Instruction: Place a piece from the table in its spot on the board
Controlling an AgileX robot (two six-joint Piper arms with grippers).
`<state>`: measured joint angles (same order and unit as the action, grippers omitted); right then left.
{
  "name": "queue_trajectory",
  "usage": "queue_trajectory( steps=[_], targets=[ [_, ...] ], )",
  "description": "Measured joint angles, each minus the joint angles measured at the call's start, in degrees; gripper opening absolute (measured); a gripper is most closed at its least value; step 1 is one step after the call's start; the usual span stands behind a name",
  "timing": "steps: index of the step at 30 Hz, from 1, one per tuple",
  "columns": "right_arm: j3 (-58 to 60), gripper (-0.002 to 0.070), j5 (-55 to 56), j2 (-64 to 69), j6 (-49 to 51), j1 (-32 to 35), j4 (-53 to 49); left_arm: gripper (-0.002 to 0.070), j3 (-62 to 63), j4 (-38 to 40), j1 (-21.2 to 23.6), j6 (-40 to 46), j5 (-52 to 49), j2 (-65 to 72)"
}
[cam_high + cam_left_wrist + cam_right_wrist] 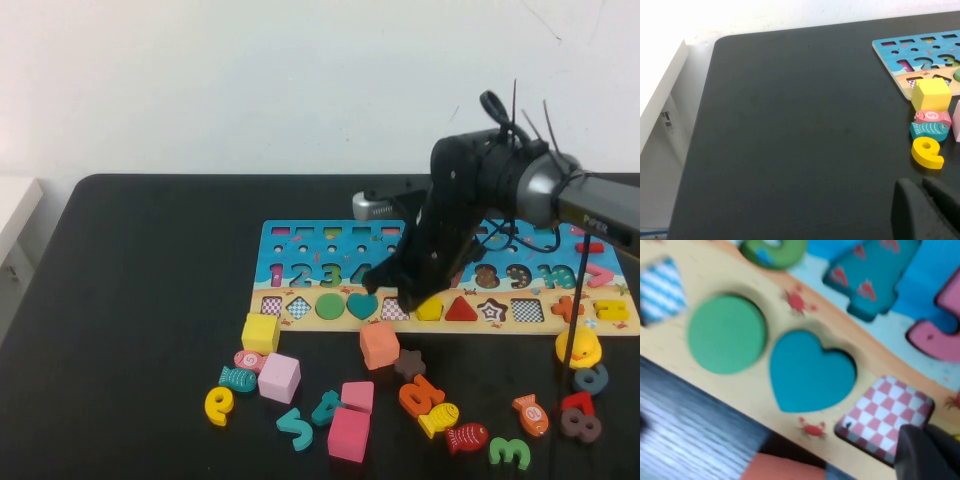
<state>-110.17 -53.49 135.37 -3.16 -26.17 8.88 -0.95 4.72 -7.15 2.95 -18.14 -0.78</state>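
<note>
- One piece (430, 309), the small yellow pentagon, lies in the tan row of the board (300, 240), between a checkered square recess (395, 309) on its left and a red triangle (460, 308) on its right. It covers the pentagon recess, but whether it sits fully down or rides on a rim I cannot tell.
- The right gripper (405, 295) hangs low over that row, just left of the piece, with its jaws clenched together and nothing visibly between them.
- Main risk — if the pentagon is only half seated, a sideways brush from the closed tips as the arm leaves could flip it out or push it onto the triangle.
- A second risk is dragging along the row: the teal heart (362, 305) sits close on the left and could be nudged.
- Straight up is the clean way out; the air above the board looks free.
- Toward the near side there is little room, since an orange block (379, 345) and a brown star (409, 362) lie just off the board's near edge, with more loose pieces beyond.
- The far strip of the table (150, 280) behind the board is bare, and so is the wide left side.
- The left gripper (922, 210) sits short of the table's near side, well apart from the board and the yellow cube (931, 94) — no part in this step, by my reading.
</note>
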Motion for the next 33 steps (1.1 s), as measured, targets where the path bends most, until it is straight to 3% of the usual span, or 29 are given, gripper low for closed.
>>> queue_trajectory(
  steps=[11,19,26,33],
  targets=[
    [-1.30,0.0019,-1.87,0.97,-0.10,0.00,-0.59,-0.0001,0.00,0.00,0.00,-0.16,0.00,0.00],
    [-10.34,0.0019,-9.66,-0.62,-1.82,0.00,-5.57,-0.0001,0.00,0.00,0.00,-0.16,0.00,0.00],
    [-13.24,0.0019,-16.51,-8.81,-1.82,0.00,-19.43,-0.0001,0.00,0.00,0.00,-0.06,0.00,0.00],
    [-5.80,0.0019,-17.04,-24.07,-2.50,0.00,-20.38,-0.0001,0.00,0.00,0.00,-0.06,0.00,0.00]
  ],
)
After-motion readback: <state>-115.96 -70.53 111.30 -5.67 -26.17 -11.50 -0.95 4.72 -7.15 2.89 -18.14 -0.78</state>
